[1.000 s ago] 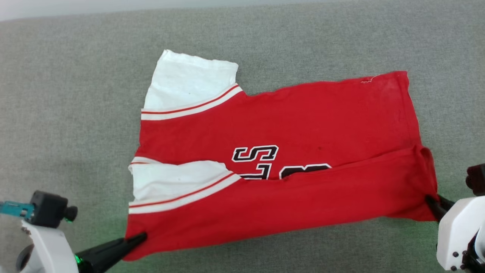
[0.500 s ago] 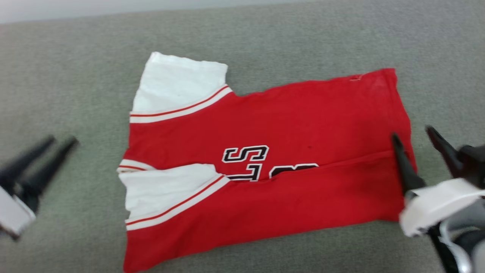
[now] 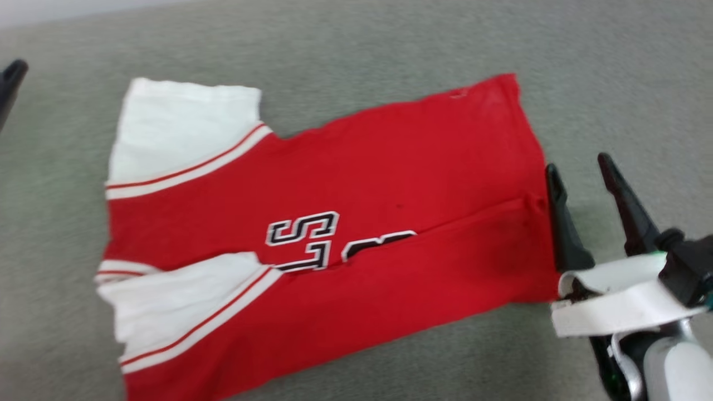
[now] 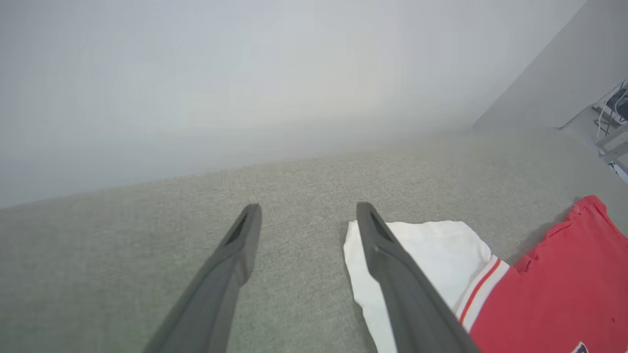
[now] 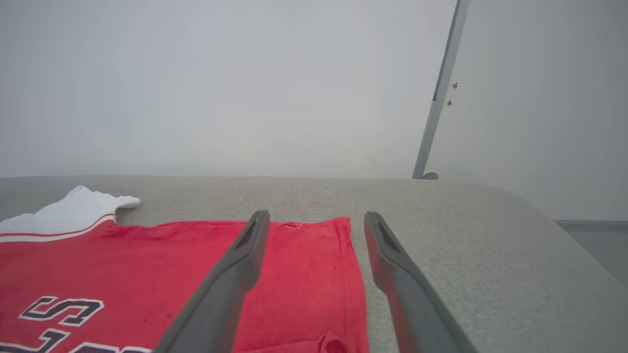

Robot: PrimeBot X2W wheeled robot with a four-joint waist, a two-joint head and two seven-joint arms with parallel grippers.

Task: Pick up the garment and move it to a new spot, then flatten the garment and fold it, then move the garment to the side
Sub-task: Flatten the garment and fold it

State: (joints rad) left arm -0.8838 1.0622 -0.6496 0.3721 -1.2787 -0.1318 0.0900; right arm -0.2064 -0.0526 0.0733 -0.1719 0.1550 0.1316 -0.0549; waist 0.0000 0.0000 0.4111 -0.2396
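Both grippers have let go of the garment's near corners since a second ago. Nearest, the right gripper (image 3: pixel 577 163) hovers just off the hem end, fingers spread and empty. The garment (image 3: pixel 334 184) lies flat on the grey cloth desk (image 3: pixel 390 39), its near edge folded over the black lettering. Farther left, the left gripper (image 4: pixel 307 208) hangs near the far white sleeve, fingers apart and empty.

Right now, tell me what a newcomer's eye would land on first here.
The red garment sprawls across the grey surface, its near edge folded over black-and-white lettering. The right gripper stands open at its right edge. The left gripper stands open by a white corner.
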